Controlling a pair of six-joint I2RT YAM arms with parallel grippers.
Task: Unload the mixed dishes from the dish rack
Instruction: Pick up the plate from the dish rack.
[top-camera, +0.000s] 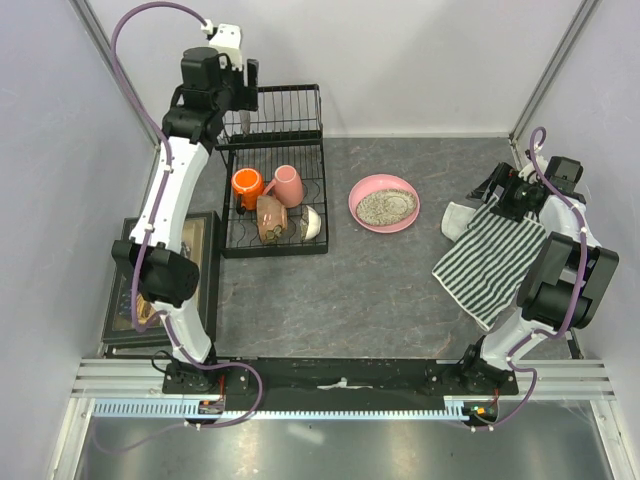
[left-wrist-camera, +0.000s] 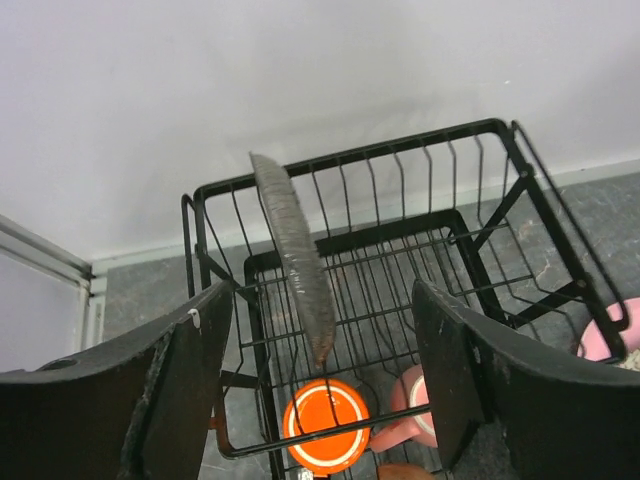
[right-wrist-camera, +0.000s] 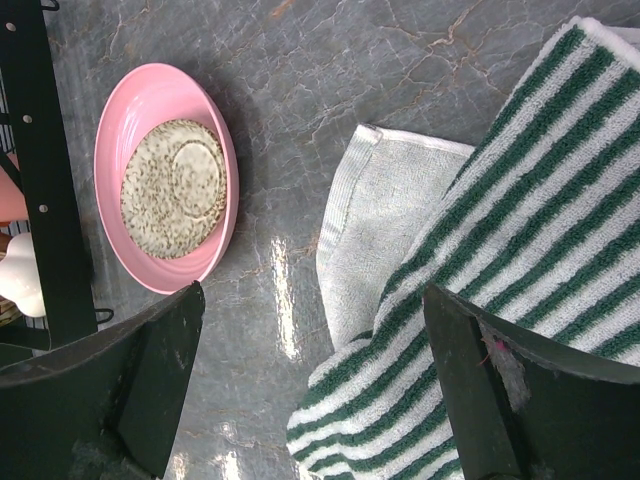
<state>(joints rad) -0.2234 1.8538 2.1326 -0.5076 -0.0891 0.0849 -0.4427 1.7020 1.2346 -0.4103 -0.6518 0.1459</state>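
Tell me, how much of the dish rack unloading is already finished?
Done: only the pink shallow dish and the speckled dish in it lie on the table. In hand: nothing; the left claw hangs open above the dish rack. Remaining: orange mug, pink mug, tan-brown bowl, small white bowl and thin grey dish sit in the rack.

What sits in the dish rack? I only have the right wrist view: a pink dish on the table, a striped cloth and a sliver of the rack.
Observer: On the dish rack base stand an orange mug, a pink mug, a tan-brown bowl and a small white bowl.
Operator: Where is the left gripper?
Observer: The left gripper hangs above the rack's upright basket back, jaws open, gripping nothing.
Operator: Anything in that basket?
Observer: A thin grey dish stands on edge in it.
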